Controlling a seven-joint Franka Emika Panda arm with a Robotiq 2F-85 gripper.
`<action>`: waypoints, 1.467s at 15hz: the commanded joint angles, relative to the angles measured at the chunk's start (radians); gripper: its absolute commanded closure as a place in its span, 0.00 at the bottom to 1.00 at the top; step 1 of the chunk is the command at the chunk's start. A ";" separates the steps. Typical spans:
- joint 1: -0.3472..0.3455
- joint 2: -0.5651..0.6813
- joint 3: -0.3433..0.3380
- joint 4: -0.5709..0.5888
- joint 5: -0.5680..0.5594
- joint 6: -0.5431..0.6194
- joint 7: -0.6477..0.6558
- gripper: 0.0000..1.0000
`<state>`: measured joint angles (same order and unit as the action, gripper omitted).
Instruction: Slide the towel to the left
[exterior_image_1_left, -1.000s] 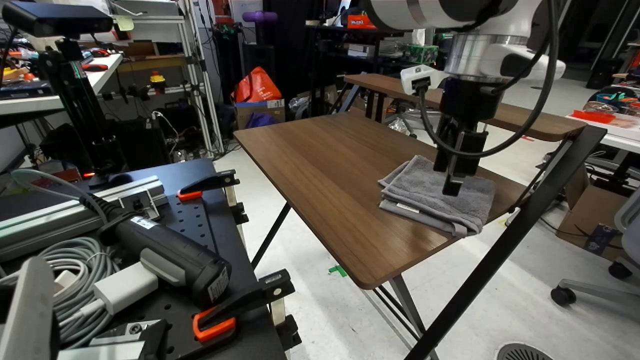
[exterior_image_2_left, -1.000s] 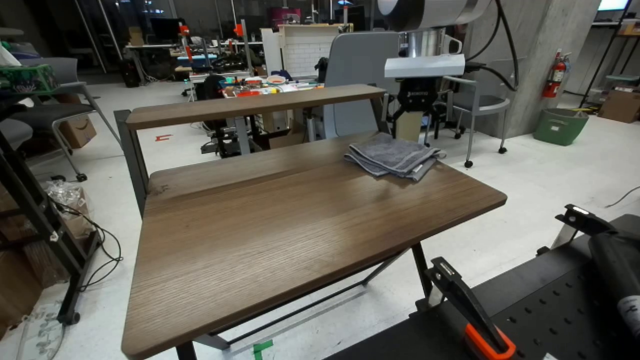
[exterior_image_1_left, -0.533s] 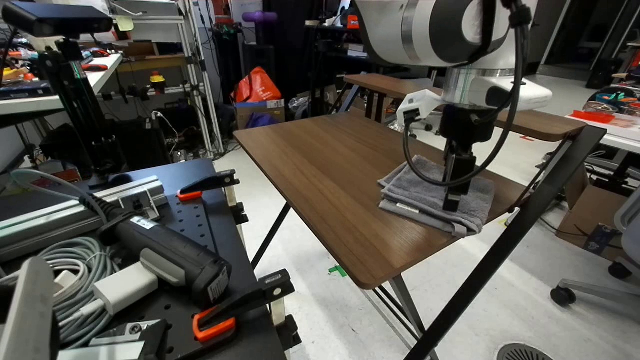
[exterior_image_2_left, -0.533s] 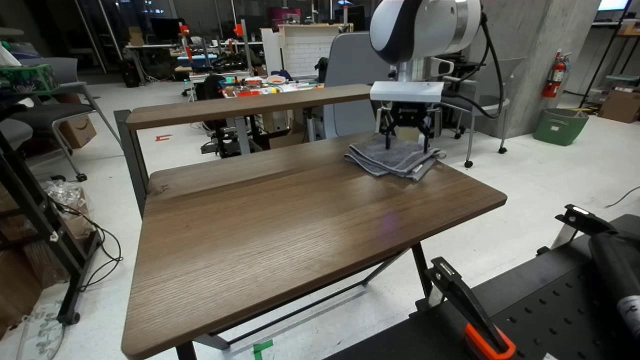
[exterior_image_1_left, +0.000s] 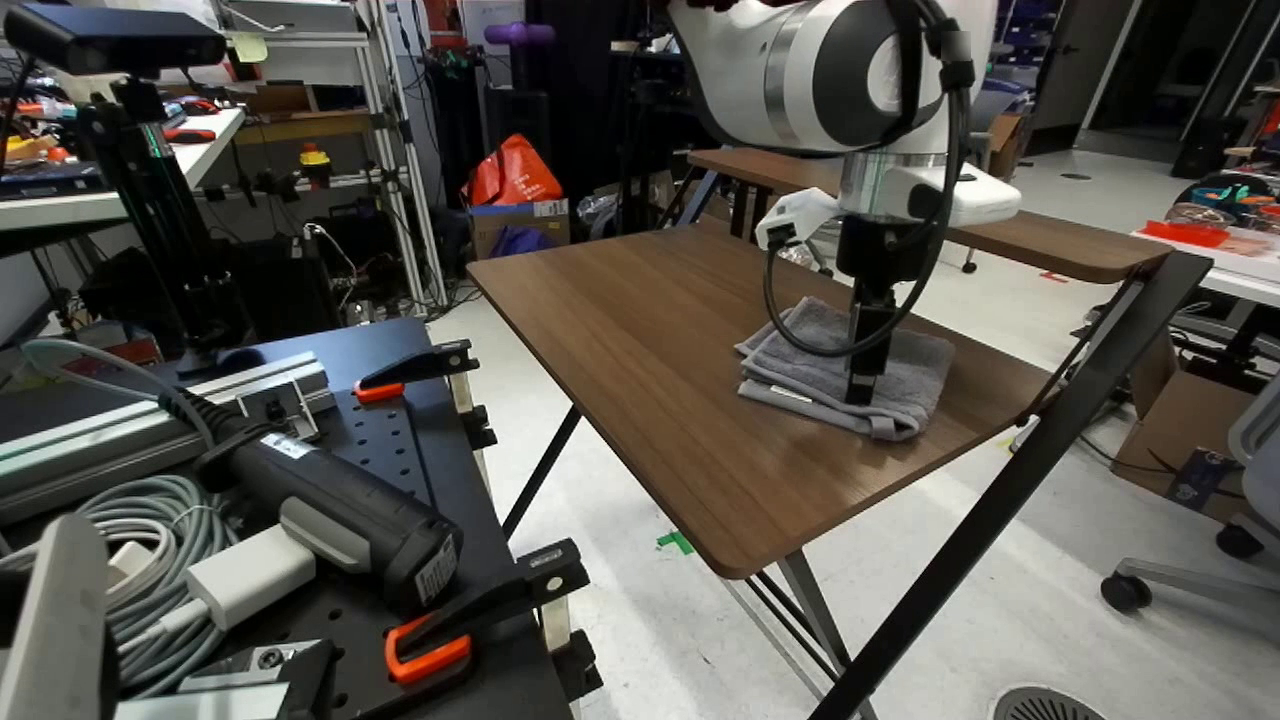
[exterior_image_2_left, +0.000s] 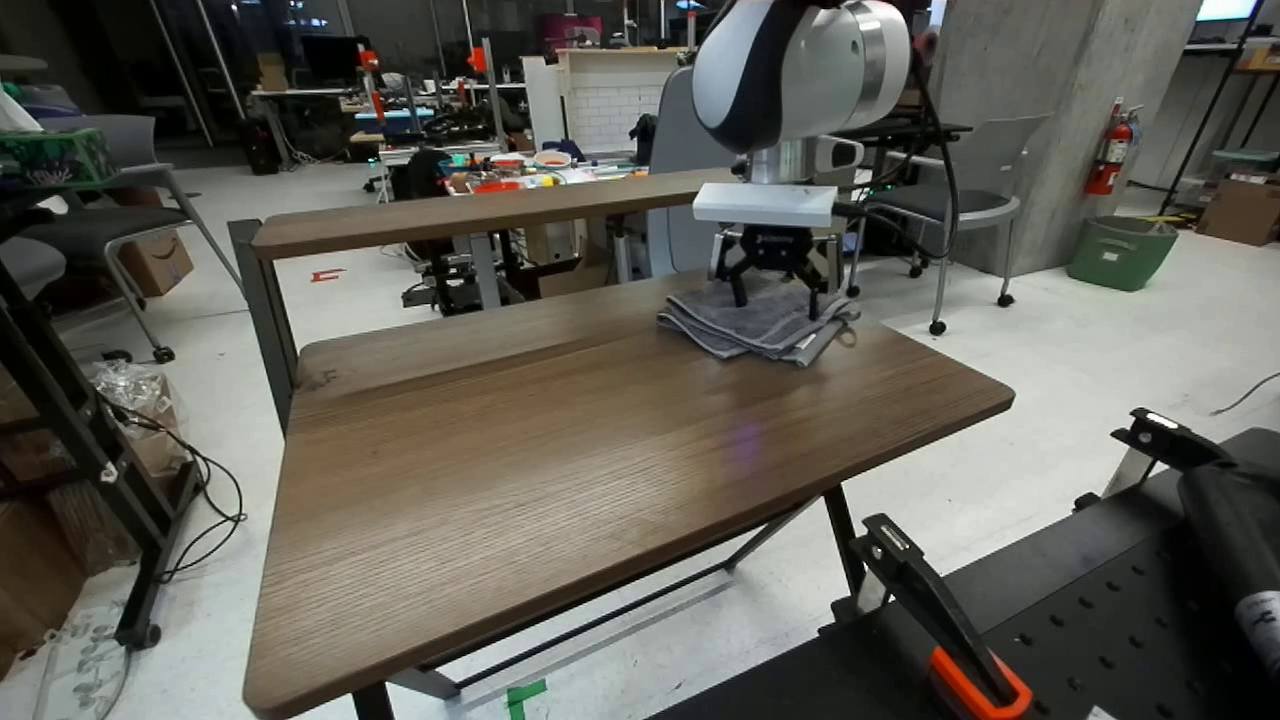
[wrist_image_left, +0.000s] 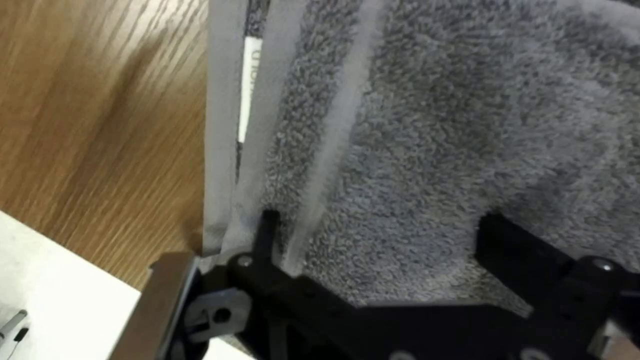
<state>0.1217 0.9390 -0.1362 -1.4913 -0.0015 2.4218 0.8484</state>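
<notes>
From a distance, I rest the black two-fingered gripper (exterior_image_2_left: 777, 306), its fingers (wrist_image_left: 515, 255) spread apart, on top of the folded grey terry-cloth towel (exterior_image_2_left: 757, 326), which lies around one o'clock on the brown wood-grain tabletop (exterior_image_2_left: 560, 450) in an exterior view. In the wrist view, a white printed label (wrist_image_left: 250, 90) shows toward eleven o'clock.

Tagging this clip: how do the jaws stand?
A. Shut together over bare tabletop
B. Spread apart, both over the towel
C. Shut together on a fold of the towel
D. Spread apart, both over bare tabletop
B: in the wrist view a wide stretch of the grey towel shows between the jaws, and both tips lie against it rather than over bare wood.
</notes>
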 joint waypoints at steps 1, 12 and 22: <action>0.058 0.037 0.001 0.025 -0.003 0.012 0.016 0.00; 0.255 0.057 0.049 0.041 -0.034 -0.011 0.006 0.00; 0.316 -0.127 0.060 -0.095 -0.107 0.021 -0.062 0.00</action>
<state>0.4443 0.9139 -0.0926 -1.4865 -0.0706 2.4195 0.8453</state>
